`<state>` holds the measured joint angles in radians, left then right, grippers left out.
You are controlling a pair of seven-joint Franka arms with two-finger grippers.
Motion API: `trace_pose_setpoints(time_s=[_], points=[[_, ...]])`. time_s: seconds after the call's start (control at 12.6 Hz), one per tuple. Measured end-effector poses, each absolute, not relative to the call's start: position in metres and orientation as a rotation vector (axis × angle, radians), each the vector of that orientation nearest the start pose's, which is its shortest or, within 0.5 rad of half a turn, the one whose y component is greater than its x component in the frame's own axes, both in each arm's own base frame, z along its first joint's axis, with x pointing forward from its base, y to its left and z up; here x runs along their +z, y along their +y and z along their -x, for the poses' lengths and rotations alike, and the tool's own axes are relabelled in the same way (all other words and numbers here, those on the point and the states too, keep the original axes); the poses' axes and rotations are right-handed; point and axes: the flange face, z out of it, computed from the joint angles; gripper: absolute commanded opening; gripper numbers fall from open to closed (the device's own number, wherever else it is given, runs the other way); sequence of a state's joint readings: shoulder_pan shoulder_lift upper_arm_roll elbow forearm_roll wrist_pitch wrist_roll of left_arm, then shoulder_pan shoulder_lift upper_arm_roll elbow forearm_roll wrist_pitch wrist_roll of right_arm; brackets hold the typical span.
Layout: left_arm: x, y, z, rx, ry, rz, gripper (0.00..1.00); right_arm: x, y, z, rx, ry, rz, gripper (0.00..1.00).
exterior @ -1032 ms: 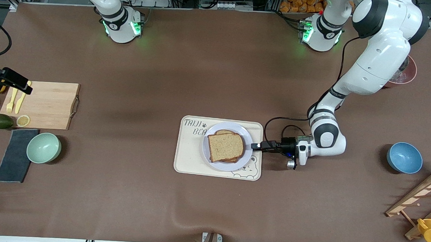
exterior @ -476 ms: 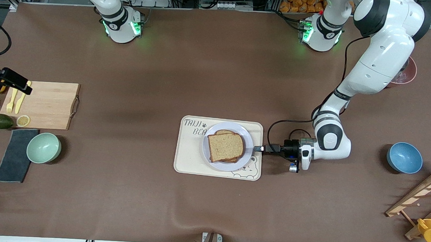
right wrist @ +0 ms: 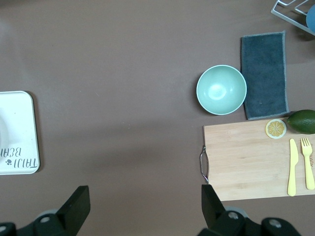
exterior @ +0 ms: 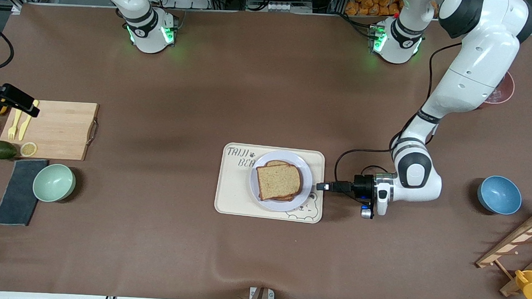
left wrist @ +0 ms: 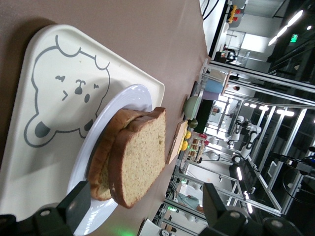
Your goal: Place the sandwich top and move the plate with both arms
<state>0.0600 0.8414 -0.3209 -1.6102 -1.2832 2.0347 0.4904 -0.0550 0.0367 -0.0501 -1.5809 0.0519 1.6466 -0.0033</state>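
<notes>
The sandwich top [exterior: 278, 181] lies flat on a lower bread slice [exterior: 276, 163] on the plate [exterior: 304, 168], which sits on the cream bear tray [exterior: 230, 198]. My left gripper [exterior: 320, 186] is low at the tray's edge toward the left arm's end, just clear of the plate's rim. In the left wrist view the gripper [left wrist: 147, 216] is open and empty, with the sandwich top [left wrist: 140, 157] and the plate [left wrist: 140, 96] ahead of it. My right gripper [right wrist: 145, 211] is open and empty. It waits high over bare table between the tray [right wrist: 17, 132] and the cutting board [right wrist: 246, 157].
A wooden cutting board [exterior: 62, 129] with a yellow fork, knife and lemon slice lies at the right arm's end. A green bowl [exterior: 54, 182], grey cloth [exterior: 18, 191] and avocado [exterior: 1, 149] are beside it. A blue bowl [exterior: 499, 194] and wooden rack [exterior: 516, 244] are at the left arm's end.
My left gripper has drawn back from the plate's rim toward the left arm's end of the table. The sandwich, plate and right arm have not moved.
</notes>
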Motion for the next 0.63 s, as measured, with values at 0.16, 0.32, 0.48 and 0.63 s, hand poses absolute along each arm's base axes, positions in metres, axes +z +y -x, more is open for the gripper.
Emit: trace_pose_setpoints(time_s=[0.16,0.32,0.48,0.63], points=[[0.191,-0.197,-0.661,-0.3,0.233,-1.884,1.0,0.606,-0.054,-0.57,-0.049,0.162,3.089,1.0],[0.216,-0.185,-0.673,-0.339,0.225,-1.907,1.0,0.606,-0.054,-0.57,-0.049,0.162,3.089,1.0],[0.232,-0.168,-0.68,-0.355,0.208,-1.951,1.0,0.606,-0.054,-0.57,-0.049,0.162,3.089,1.0],[0.243,-0.154,-0.683,-0.362,0.193,-2.023,1.0,0.606,-0.054,-0.57,-0.05,0.162,3.089,1.0]])
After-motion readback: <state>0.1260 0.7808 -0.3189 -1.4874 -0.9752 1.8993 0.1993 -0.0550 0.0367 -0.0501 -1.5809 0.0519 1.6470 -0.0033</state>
